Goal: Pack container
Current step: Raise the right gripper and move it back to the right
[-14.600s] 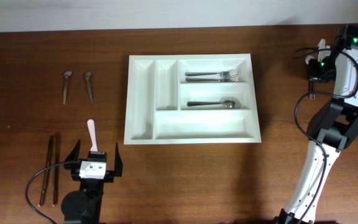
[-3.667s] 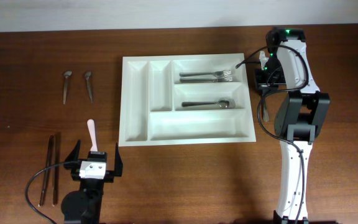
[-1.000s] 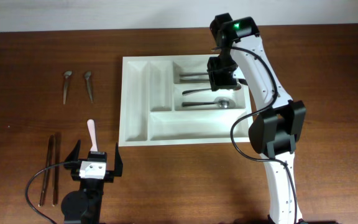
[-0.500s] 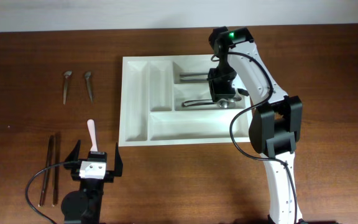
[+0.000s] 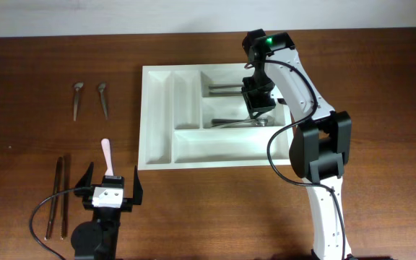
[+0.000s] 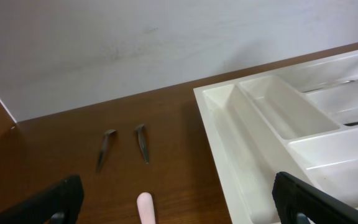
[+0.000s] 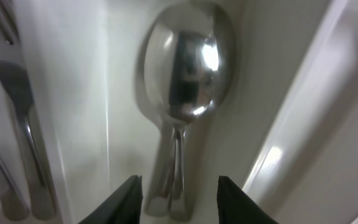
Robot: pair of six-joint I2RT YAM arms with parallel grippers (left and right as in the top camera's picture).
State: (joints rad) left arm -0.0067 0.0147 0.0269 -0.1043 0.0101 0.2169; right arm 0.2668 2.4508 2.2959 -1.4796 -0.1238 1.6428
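Observation:
The white container [image 5: 144, 115] lies mid-table. My right gripper [image 5: 257, 108] hangs low over its middle long compartment. In the right wrist view its jaws [image 7: 179, 186] stand apart, open, on either side of two steel spoons [image 7: 182, 68] that lie stacked on the compartment floor. Neither jaw touches the handles. Forks [image 5: 226, 89] lie in the top compartment, and their tips [image 7: 8, 74] show at the left of the right wrist view. My left gripper [image 5: 111, 175] rests wide open at the front left, holding nothing. A pink handle [image 6: 145, 208] lies on the table between its fingers.
Two small spoons [image 5: 77, 100] [image 5: 103, 99] lie on the wood left of the container. A pair of dark chopsticks [image 5: 58, 196] lies by the left arm. The two narrow compartments [image 6: 278, 112] and the bottom long compartment [image 5: 230, 144] hold nothing.
My right gripper came down into the middle compartment with a spoon and its jaws have parted. The spoon now lies with the other one. The left arm has not moved.

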